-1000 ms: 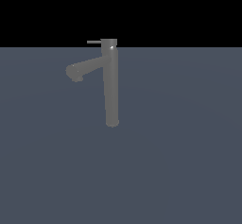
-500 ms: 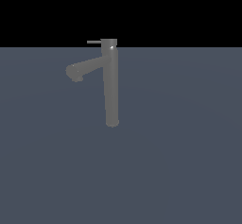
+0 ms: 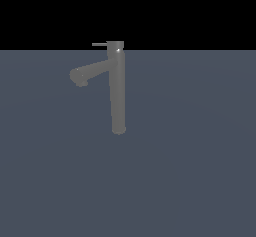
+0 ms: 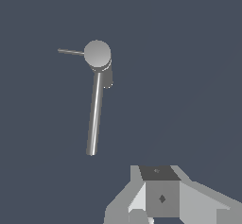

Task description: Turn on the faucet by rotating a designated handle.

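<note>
Hanging well apart from the faucet (image 4: 96,105), the gripper (image 4: 160,204) holds nothing; whether its jaws are spread I cannot tell. The handle (image 3: 99,44) juts toward nine o'clock from the cap in the exterior view. The risk: closing on the thick spout (image 3: 90,72) below it, or glancing off so slim a rod.

A flat, matte slate-blue floor (image 3: 190,181) fills the lower part of the exterior view — unmarked, with no seams, tiles or texture that can be made out. Above it a pure black backdrop (image 3: 200,11) meets the floor along one straight, level line. The light seems soft and even. In the wrist view the same slate-blue surface (image 4: 189,53) fills the whole background.
</note>
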